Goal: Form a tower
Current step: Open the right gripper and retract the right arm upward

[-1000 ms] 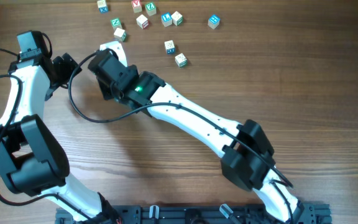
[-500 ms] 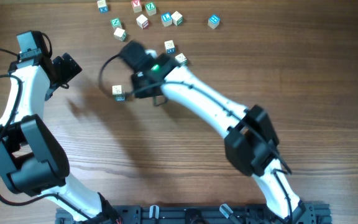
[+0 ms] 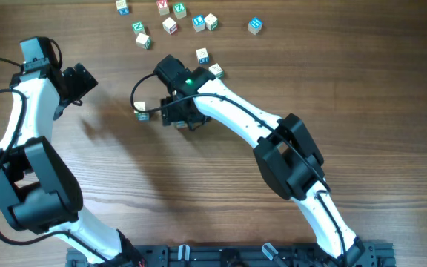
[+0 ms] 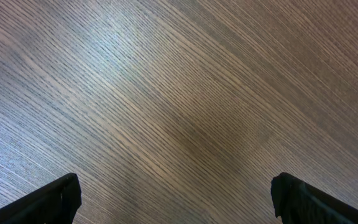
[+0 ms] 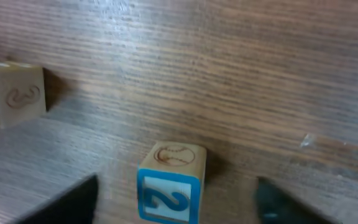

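around cube point(image 5: 169, 180), right gripper point(image 5: 173, 205) newly open

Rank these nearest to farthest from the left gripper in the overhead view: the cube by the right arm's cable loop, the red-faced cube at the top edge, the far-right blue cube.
1. The cube by the cable loop: mid-table, just toward image right of the left gripper.
2. The red-faced cube: at the top edge, farther right.
3. The blue cube: right end of the top cluster, farthest.

The right fingers point(image 5: 67, 205) are dark blurs (cut off at the bottom). The 2 cube point(image 5: 169, 186) between them is cut off there too, the side cube point(image 5: 17, 96) by the left edge.
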Motion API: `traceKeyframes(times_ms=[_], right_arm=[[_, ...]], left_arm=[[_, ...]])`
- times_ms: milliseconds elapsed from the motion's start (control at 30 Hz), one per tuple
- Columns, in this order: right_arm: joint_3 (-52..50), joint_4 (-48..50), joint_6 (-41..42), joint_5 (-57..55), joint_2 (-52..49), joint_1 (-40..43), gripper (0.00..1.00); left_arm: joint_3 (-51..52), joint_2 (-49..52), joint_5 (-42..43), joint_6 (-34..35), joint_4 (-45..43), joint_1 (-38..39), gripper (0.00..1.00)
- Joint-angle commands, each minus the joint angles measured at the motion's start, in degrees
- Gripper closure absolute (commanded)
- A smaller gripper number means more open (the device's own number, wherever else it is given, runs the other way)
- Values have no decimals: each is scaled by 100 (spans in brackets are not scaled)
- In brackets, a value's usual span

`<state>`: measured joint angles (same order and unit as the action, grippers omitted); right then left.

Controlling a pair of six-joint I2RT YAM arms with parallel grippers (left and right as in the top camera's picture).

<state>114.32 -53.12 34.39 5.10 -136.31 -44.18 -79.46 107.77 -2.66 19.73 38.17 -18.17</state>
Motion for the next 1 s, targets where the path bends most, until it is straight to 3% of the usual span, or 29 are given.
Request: traceKeyframes(times_ms=[0, 367, 567, 733, 967], right_arm=[[-2, 81, -214, -98, -31, 210, 12], [7, -1064, -745, -96, 417, 2699, 1], [7, -1355, -1217, -118, 417, 3917, 0], [7, -299, -1189, -118, 417, 4465, 0], [7, 1412, -1187, -118, 420, 4607, 0]], left_arm=[[-81, -138, 7, 66, -2, -26, 0], [-81, -138, 7, 66, -2, -26, 0], [-81, -138, 7, 66, -2, -26, 0], [-81, -138, 7, 66, -4, -26, 0], [-81, -138, 7, 66, -2, -26, 0]])
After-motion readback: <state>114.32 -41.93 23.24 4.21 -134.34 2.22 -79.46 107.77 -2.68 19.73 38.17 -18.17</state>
